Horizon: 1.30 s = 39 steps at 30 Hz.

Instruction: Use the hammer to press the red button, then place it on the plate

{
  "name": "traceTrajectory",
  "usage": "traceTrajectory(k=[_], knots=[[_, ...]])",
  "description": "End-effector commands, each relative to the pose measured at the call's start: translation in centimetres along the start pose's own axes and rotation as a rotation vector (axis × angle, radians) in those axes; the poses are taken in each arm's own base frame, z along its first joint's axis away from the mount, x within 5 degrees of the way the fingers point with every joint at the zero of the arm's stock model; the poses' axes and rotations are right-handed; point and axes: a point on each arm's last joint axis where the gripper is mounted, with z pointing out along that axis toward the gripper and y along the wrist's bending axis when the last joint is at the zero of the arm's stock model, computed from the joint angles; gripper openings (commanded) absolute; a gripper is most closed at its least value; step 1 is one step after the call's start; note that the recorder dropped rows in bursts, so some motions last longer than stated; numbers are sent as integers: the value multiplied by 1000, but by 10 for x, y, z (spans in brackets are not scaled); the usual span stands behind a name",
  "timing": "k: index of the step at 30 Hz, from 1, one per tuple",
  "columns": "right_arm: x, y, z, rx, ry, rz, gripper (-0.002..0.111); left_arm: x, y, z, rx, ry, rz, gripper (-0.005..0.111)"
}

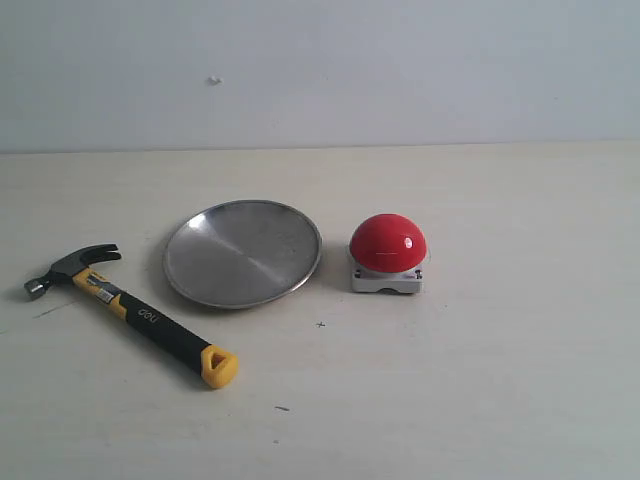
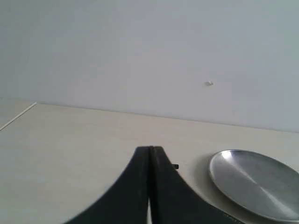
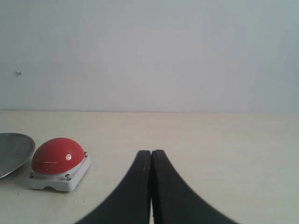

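1. The desk (image 1: pixel 480 400) is pale and carries all three things; both pairs of jaws are held well above it.
2. The plate (image 2: pixel 254 184) lies flat ahead of the left jaws, off toward the right jaws' side and apart from them.
3. The hammer (image 1: pixel 130 310) lies flat on the desk beside the plate, on the side away from the button, gripped by neither pair of jaws.
4. The button (image 3: pixel 58 161) sits ahead of the right jaws, off toward the left jaws' side, just beside the plate's rim.
5. Left jaws: closed, tips pressed together, gripping nothing.
6. Right jaws: likewise closed on nothing.
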Motion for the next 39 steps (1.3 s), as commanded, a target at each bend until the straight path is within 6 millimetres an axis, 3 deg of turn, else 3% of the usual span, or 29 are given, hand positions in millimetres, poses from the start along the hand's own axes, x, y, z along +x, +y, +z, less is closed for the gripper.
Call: traceTrajectory(k=[1, 16, 22, 39], knots=[[0, 0, 0, 7, -13, -3, 0, 1, 0, 0, -2, -4, 2, 0], [-8, 0, -1, 10, -104, -32, 0, 1, 0, 0, -2, -4, 2, 0], [-16, -1, -2, -25, -190, 389, 0, 1, 0, 0, -2, -4, 2, 0], [-18, -2, -2, -26, -222, 408, 0, 1, 0, 0, -2, -4, 2, 0]])
